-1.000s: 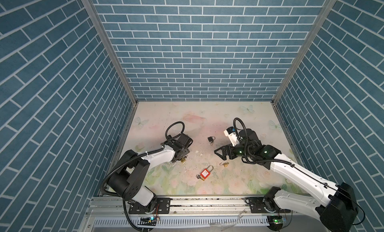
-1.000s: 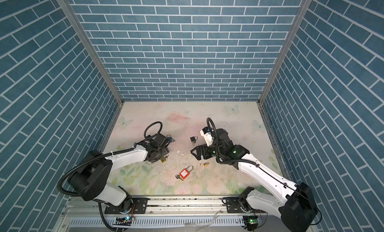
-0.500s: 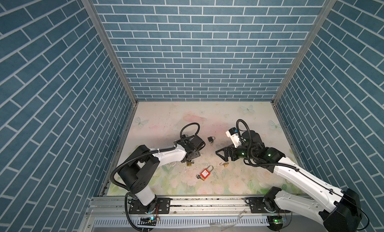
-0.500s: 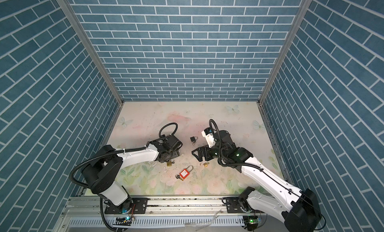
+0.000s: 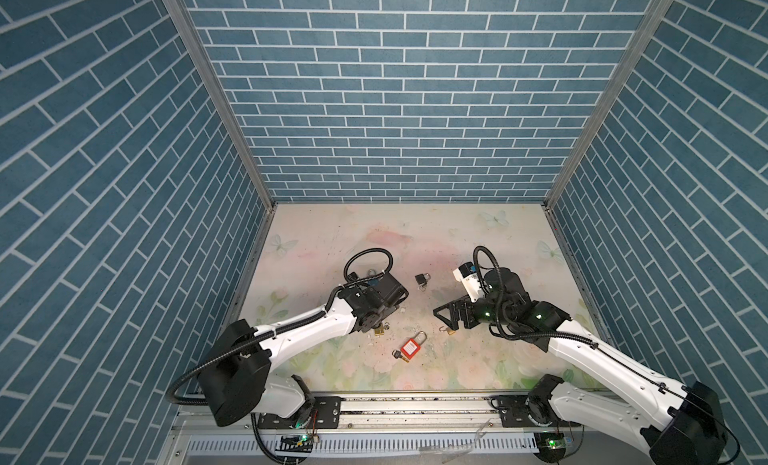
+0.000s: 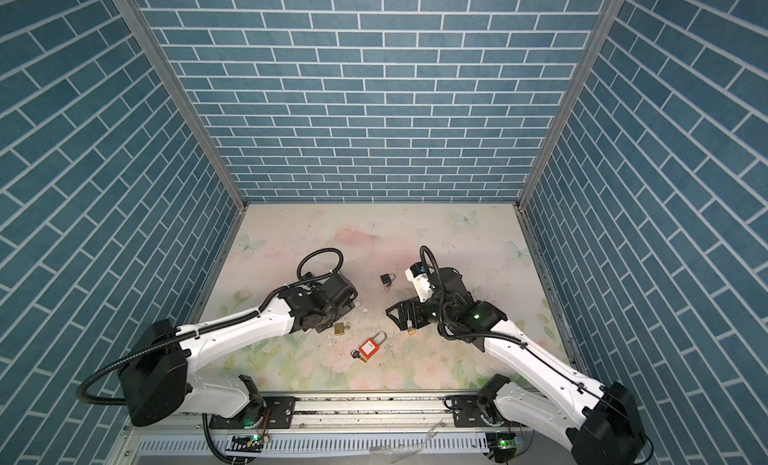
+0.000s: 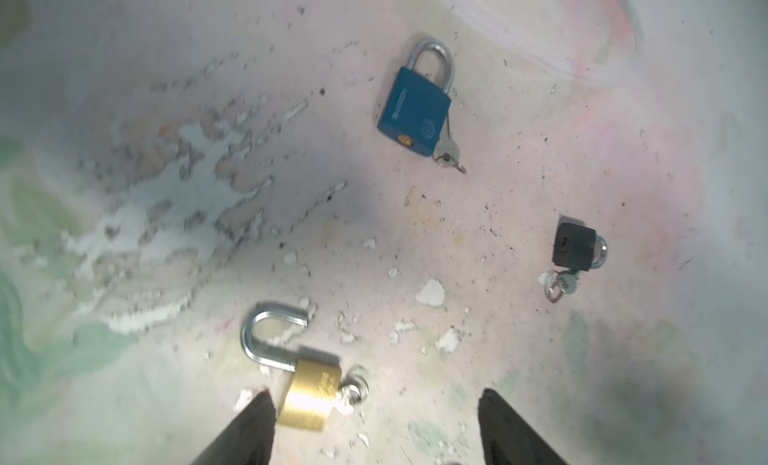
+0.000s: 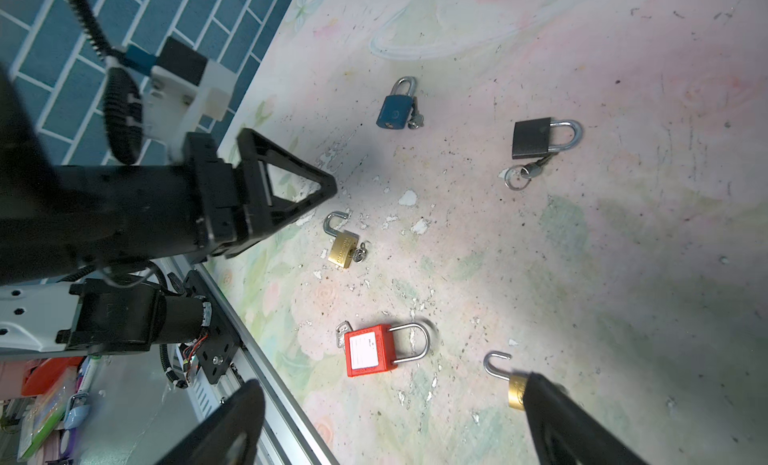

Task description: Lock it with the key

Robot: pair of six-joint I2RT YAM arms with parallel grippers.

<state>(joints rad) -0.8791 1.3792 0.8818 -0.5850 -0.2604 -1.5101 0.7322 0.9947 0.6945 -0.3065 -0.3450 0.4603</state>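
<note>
Small brass padlock (image 8: 516, 394): body half hidden behind a right gripper (image 8: 392, 382) finger.
Blue padlock (image 7: 415, 109): in both top views almost wholly behind left arm (image 5: 299, 338).
Left gripper (image 7: 374, 394): fingers cut off by picture edge, blurred.
Red padlock (image 8: 368, 350) label: unreadable.

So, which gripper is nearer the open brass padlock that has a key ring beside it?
Left. The left gripper hangs just above the brass padlock, one fingertip beside its body; the right gripper stands well apart.
</note>
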